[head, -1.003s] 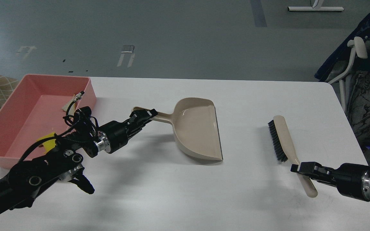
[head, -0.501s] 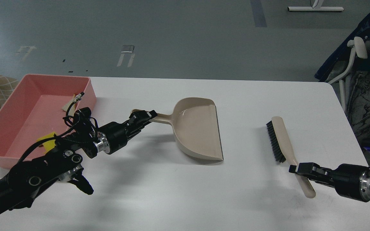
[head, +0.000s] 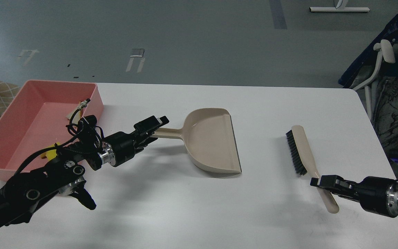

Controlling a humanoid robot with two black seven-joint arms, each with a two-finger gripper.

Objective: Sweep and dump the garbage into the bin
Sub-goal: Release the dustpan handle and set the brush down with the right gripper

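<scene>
Both scraps of garbage (head: 48, 153) lie in the pink bin (head: 19, 117); the dustpan (head: 212, 140) and brush (head: 302, 152) rest on the counter (head: 185, 207). The left claw (head: 152, 126) stands wide at the dustpan handle; the right claw (head: 323, 182) grips the brush handle. Withdraw the left claw level, and release the brush only once it lies flat.

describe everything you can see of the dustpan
The dustpan is beige, smooth, glossy plastic: a scoop with a rounded back wall, low sides and a straight open lip facing right, plus a slim straight handle pointing left. It lies flat and empty on the white table, mid-table. The left gripper is at the handle's end, its jaws spread around it; whether they touch it is unclear.
</scene>
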